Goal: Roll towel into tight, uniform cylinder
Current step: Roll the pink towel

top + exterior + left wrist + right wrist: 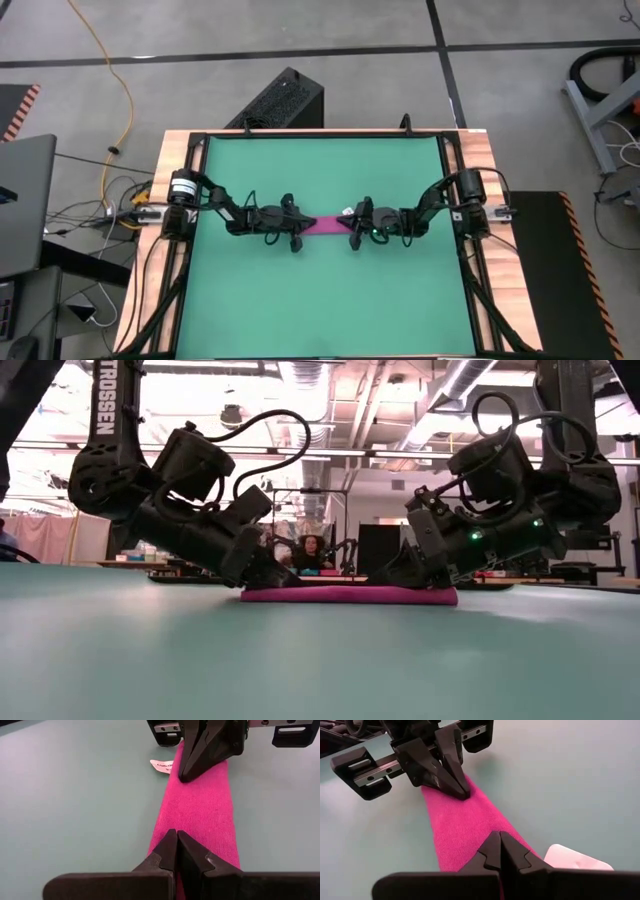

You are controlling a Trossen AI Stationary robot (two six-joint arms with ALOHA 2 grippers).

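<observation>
High view: the green mat (320, 310) carries the towel (322, 224) at its middle, already a narrow pink band whose long axis runs straight from one arm to the other; the left gripper (297, 226) presses on one end, the right gripper (352, 228) on the other by the white tag (161, 765), each equally near its own end; both have their fingers closed together, tips down on the cloth rather than clasping it; no container appears anywhere on the table.
</observation>
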